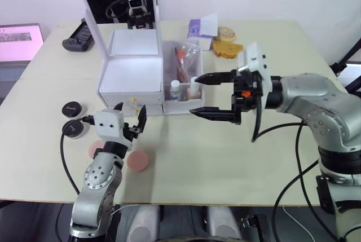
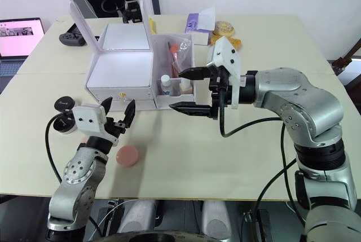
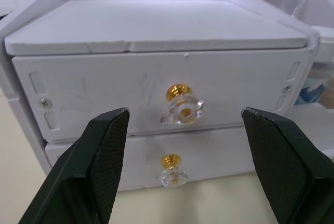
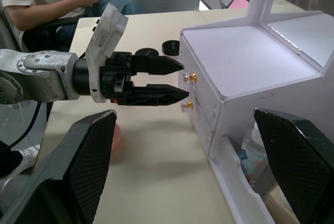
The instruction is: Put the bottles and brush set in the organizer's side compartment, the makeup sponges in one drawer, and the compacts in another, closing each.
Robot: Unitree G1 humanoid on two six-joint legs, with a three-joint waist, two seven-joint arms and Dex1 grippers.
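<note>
both sets of jaws stand released, holding nothing. in the left eye view the left gripper (image 1: 131,113) hovers just in front of the organizer (image 1: 131,70), and the right gripper (image 1: 206,96) sits beside the side compartment (image 1: 183,73), where the bottles (image 1: 185,88) and the brush set (image 1: 183,57) already stand. the makeup sponges (image 1: 137,161) lie on the table (image 1: 237,163) in front of the organizer; the compacts (image 1: 71,108) rest off its left front corner.

in the left wrist view the upper drawer knob (image 3: 183,108) sits between the spread fingers (image 3: 102,153), apart from both, with the lower drawer knob (image 3: 174,176) below it.

in the right wrist view the left gripper points at the two knobs, close but not touching.

both drawers look closed. to open one cleanly, centre the fingers on the upper knob, advance level, clench, then pull straight out so the light organizer does not slide.
</note>
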